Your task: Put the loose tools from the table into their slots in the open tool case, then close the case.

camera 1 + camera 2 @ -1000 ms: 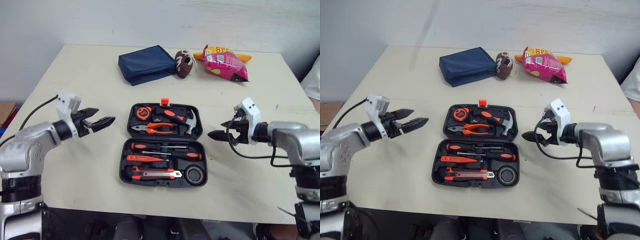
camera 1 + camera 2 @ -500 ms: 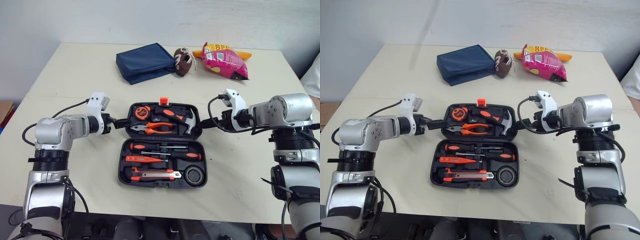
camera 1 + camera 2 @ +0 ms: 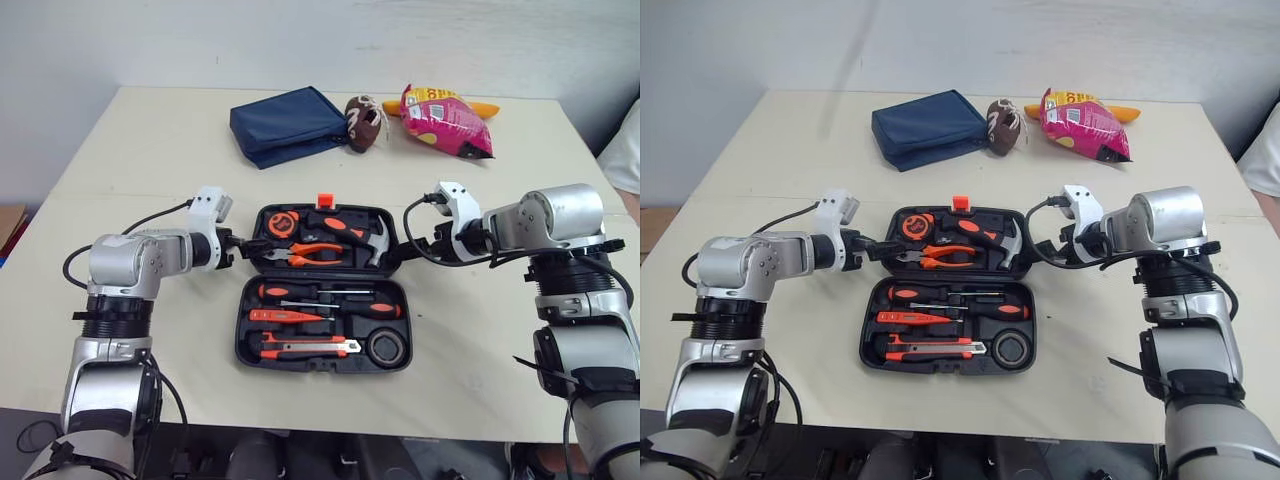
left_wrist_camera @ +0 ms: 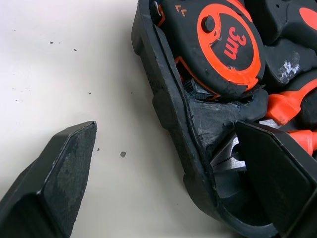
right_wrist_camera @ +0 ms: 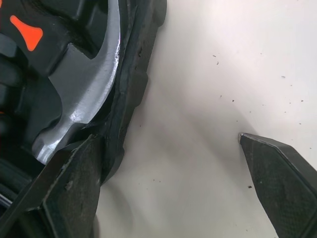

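1. Both arms have swung in since a second ago. The grippers were then just off either side of the tool case (image 3: pixel 300 365); now they sit at the two ends of its far half.
2. The tool case lies open and flat on the table (image 3: pixel 150 170), both halves facing up.
3. The left gripper (image 4: pixel 166 126) is at the left end of the case's far half with its fingers spread across the wall. One finger (image 4: pixel 64 168) is over bare table outside the case, and the other (image 4: pixel 277 173) is inside, near the tape measure (image 4: pixel 223 44).
4. The right gripper (image 5: pixel 168 139) is at the right end of that same half, also spread wide. One finger (image 5: pixel 69 188) is against the case wall beside the hammer (image 5: pixel 84 109), and the other (image 5: pixel 277 173) is over the table outside.
5. Orange-handled pliers (image 3: pixel 310 252) rest in the far half. Screwdrivers (image 3: pixel 330 293) and a black tape roll (image 3: pixel 387 348) fill slots in the near half.
6. Beyond the case lie a navy pouch (image 3: pixel 288 124), a small brown football (image 3: pixel 360 122) and a pink snack bag (image 3: pixel 445 122).
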Motion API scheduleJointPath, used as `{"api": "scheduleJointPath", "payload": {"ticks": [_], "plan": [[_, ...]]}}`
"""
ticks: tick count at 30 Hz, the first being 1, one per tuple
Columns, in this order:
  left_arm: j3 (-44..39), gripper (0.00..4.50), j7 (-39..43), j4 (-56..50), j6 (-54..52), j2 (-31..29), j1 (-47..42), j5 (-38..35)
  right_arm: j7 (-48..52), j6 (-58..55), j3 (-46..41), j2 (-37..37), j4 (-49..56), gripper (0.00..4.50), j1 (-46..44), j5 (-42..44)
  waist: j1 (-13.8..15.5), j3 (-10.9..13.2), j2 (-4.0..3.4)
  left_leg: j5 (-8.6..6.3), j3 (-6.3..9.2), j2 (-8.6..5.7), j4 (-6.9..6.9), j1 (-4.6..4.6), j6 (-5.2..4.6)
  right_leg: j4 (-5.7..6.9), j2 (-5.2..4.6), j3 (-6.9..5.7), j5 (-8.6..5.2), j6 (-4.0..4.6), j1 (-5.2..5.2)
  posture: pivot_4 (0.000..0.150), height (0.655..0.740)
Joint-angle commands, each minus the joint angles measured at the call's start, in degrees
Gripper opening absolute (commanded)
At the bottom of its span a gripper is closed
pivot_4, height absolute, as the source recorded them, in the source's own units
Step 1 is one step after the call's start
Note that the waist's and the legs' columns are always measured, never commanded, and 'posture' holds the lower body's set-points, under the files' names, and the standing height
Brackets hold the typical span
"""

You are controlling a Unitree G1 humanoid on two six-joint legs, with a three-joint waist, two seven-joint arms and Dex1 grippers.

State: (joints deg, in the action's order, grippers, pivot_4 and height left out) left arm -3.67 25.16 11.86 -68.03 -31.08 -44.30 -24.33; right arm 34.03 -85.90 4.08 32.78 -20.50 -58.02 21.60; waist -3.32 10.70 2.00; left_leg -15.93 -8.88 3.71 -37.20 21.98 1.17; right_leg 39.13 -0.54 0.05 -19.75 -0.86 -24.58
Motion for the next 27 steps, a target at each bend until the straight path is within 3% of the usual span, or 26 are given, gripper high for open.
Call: {"api": "scheduleJointPath", "payload": {"ticks": [1, 3, 4, 7, 10, 14, 16, 20, 24, 27], "plan": [[1.2, 4.47, -0.3, 1.2, -0.6, 0.5, -0.3, 1.5, -1.2, -0.2, 0.8, -1.4, 0.5, 4.5, 0.0, -0.4, 0.0, 0.0, 0.02, 0.0, 0.0, -0.01, 0.0, -0.03, 0.0, 0.01, -0.01, 0.0, 0.0, 0.0, 0.03, 0.15, 0.74], [1.6, 4.47, 0.0, 1.3, -1.0, 0.5, -0.4, 1.5, -1.8, 0.0, 0.5, -1.9, 0.1, 4.5, 0.0, -0.7, -0.1, 0.0, 0.05, 0.0, 0.0, 0.0, 0.0, -0.08, 0.0, 0.04, -0.01, 0.01, 0.0, 0.0, 0.07, 0.15, 0.74], [1.8, 4.22, 0.3, 1.3, -1.5, 0.5, -0.4, 1.3, -2.0, 0.2, 0.4, -2.0, -0.1, 4.5, 0.1, -0.8, -0.1, -0.1, 0.07, 0.0, 0.0, 0.0, 0.0, -0.11, 0.0, 0.05, -0.01, 0.01, 0.0, 0.0, 0.09, 0.15, 0.74], [3.5, 3.25, 2.8, 1.6, -2.8, 0.3, -0.1, 0.6, -2.1, -0.5, -0.5, -2.6, -0.1, 3.66, 0.5, -0.4, -0.1, -0.1, 0.09, 0.01, -0.01, -0.01, 0.0, -0.15, 0.01, 0.08, 0.0, 0.03, 0.0, 0.0, 0.12, 0.15, 0.74], [4.4, 1.87, 4.8, 2.3, -3.1, 0.3, -0.1, 0.4, -3.1, -2.4, -3.8, -4.6, -0.3, 2.12, 0.5, 0.5, 0.0, -0.1, 0.06, 0.02, -0.04, -0.01, 0.03, -0.25, 0.03, 0.13, 0.0, 0.05, 0.0, 0.0, 0.16, 0.15, 0.74], [3.3, 0.37, 4.7, 3.6, -0.5, 1.2, 0.0, 1.3, -4.4, -2.9, -9.2, -7.3, 0.7, 0.13, 1.2, 1.3, 0.3, -0.3, 0.08, 0.03, -0.07, -0.02, 0.04, -0.47, 0.04, 0.15, -0.02, 0.09, 0.0, 0.01, 0.35, 0.15, 0.74], [1.8, 0.01, 4.2, 3.3, 1.5, 1.6, 0.1, 1.4, -4.5, -1.8, -11.5, -8.2, 3.5, 0.0, 2.4, 2.3, 0.2, -0.4, 0.02, 0.02, -0.07, -0.05, 0.06, -0.83, 0.02, 0.05, -0.06, 0.1, 0.0, 0.0, 0.73, 0.15, 0.74], [-2.1, 0.01, 4.8, 0.0, 5.7, 2.4, 1.2, -0.2, -2.0, 5.6, -14.2, -8.9, 12.3, 0.0, 6.5, 4.8, 0.1, -0.4, 0.01, -0.01, 0.01, -0.04, 0.14, -0.87, 0.0, -0.02, -0.03, 0.05, 0.01, 0.0, 0.83, 0.15, 0.74], [-5.7, 0.01, 7.8, -5.7, 23.8, 3.3, 5.7, 0.5, 1.3, 15.6, -17.6, -9.5, 22.7, 0.0, 11.9, 8.1, 0.0, -0.2, -0.16, -0.01, -0.02, -0.03, 0.22, -0.56, 0.03, -0.05, 0.0, 0.06, 0.02, -0.01, 0.53, 0.15, 0.74], [-6.8, 0.01, 6.9, -6.6, 32.7, 4.1, 7.7, 1.9, 2.9, 20.2, -17.1, -8.4, 26.2, 0.0, 15.4, 8.1, 0.0, -0.2, -0.16, 0.07, -0.09, 0.01, 0.11, 0.25, 0.07, 0.1, 0.07, 0.09, 0.02, -0.01, -0.39, 0.15, 0.74]]}}
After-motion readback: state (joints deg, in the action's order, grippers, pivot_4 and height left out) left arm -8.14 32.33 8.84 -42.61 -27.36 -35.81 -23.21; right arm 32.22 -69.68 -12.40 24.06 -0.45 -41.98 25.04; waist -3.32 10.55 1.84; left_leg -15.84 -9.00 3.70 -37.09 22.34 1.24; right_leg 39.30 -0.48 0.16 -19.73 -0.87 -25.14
